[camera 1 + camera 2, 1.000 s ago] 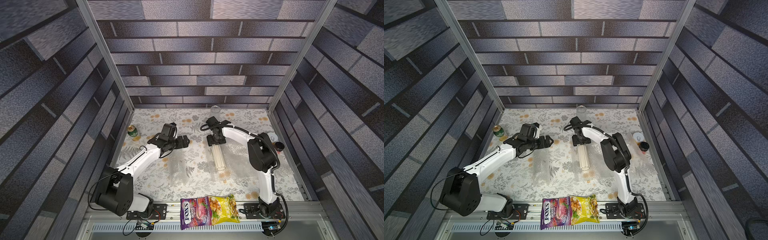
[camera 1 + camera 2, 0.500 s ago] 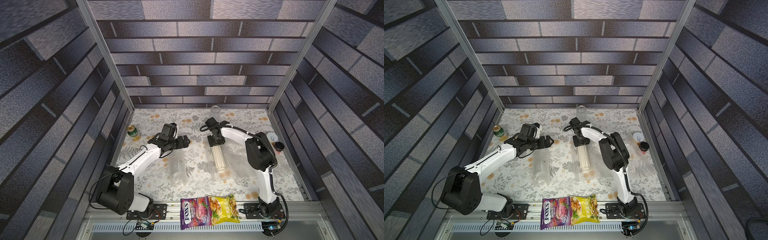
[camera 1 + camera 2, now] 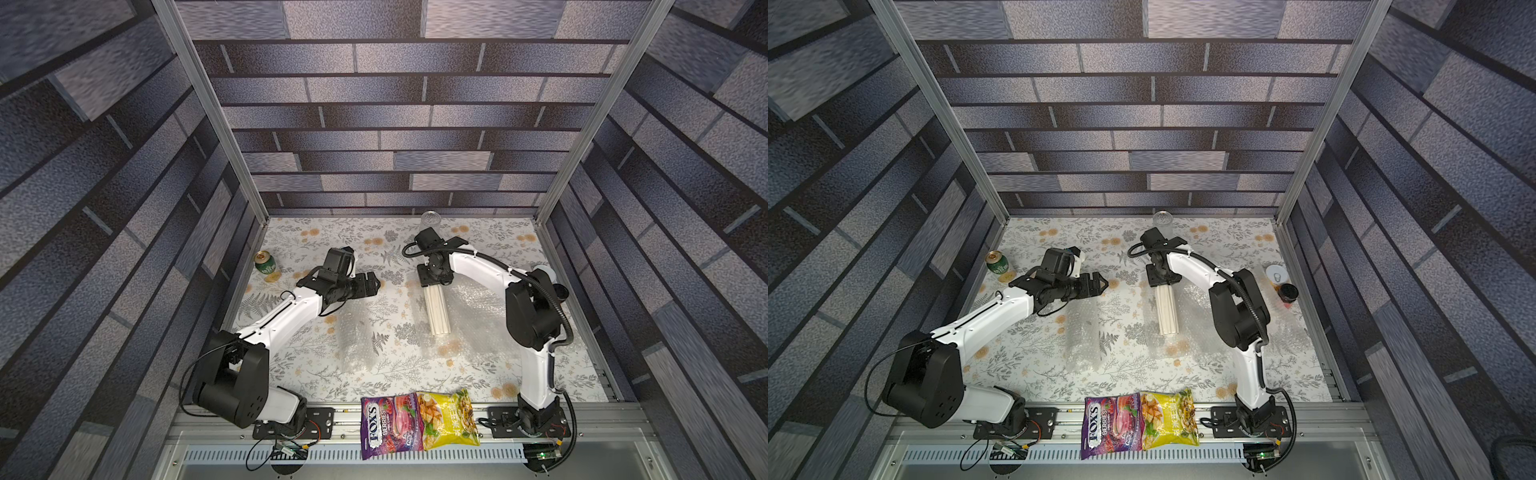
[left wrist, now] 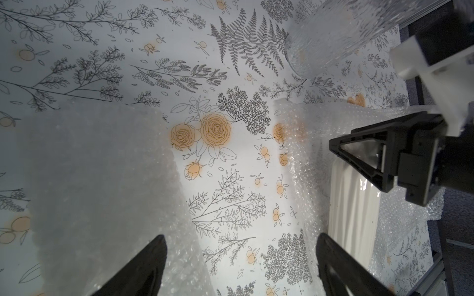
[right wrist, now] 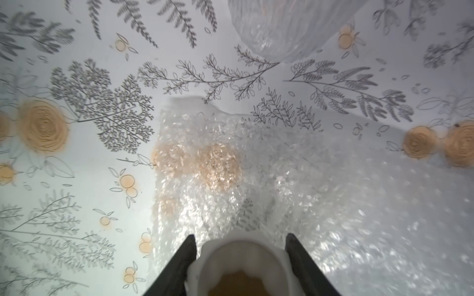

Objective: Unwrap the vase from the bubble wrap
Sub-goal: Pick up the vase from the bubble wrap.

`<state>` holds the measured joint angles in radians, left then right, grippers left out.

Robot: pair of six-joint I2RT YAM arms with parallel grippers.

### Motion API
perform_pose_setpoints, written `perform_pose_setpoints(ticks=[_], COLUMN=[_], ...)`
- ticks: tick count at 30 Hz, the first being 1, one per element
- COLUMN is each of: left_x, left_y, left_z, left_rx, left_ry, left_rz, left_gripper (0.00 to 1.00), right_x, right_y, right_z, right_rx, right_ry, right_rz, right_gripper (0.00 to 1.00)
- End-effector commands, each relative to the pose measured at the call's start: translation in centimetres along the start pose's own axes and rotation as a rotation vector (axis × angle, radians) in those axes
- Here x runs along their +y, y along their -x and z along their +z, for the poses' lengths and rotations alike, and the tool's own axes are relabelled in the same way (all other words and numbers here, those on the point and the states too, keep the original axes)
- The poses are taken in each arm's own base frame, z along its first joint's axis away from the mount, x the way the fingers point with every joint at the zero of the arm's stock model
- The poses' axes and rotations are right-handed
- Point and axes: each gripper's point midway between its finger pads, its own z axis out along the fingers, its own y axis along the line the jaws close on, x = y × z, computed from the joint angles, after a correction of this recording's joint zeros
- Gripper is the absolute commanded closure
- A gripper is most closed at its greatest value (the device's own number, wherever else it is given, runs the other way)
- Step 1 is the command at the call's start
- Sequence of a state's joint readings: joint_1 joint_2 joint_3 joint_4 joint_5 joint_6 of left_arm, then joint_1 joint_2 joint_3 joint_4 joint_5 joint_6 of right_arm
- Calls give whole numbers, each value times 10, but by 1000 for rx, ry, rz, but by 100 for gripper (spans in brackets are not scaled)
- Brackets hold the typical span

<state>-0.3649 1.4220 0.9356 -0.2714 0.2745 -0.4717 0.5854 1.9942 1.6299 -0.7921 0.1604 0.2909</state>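
The vase [image 3: 436,309], a white ribbed cylinder, is being lifted by its far end over a spread sheet of bubble wrap [image 3: 478,316] right of centre in both top views. My right gripper [image 3: 433,286] is shut on the vase's far end. In the right wrist view the vase's open mouth [image 5: 241,258] sits between the two black fingers, over bubble wrap [image 5: 256,166]. A second, bunched piece of bubble wrap [image 3: 353,340] lies left of the vase. My left gripper [image 3: 372,284] hangs open above the table between the two pieces, holding nothing, and in its wrist view [image 4: 241,237] the vase [image 4: 351,210] shows.
A green can [image 3: 264,262] stands at the far left. A clear jar [image 3: 430,220] stands by the back wall behind the right wrist. A white cup [image 3: 1276,274] and a dark cap [image 3: 1287,292] sit at the right edge. Two snack bags [image 3: 390,424] lie on the front rail.
The right gripper's jaws have closed in onto the vase's far end. The left arm has stayed where it was.
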Motion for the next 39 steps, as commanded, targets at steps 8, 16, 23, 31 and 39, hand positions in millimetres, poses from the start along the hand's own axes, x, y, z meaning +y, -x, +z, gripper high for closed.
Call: perform_pose_setpoints(ticks=[8, 16, 23, 31, 39], left_x=[-6, -11, -14, -15, -7], left_y=[-3, -2, 0, 6, 16], left_z=[3, 4, 3, 2, -1], left_rx=[12, 17, 16, 11, -12], left_ry=[-22, -25, -31, -34, -22], left_rz=[13, 20, 17, 11, -3], left_gripper=[8, 8, 8, 8, 8], right_x=[4, 10, 19, 41, 72], right_y=[-4, -7, 3, 22, 53], right_z=[-44, -66, -101, -151, -183], right_rx=[-120, -249, -406, -627, -825], right_ry=[72, 117, 157, 200, 250], right_rz=[9, -5, -37, -110, -176], right_gripper=[70, 74, 77, 79, 80])
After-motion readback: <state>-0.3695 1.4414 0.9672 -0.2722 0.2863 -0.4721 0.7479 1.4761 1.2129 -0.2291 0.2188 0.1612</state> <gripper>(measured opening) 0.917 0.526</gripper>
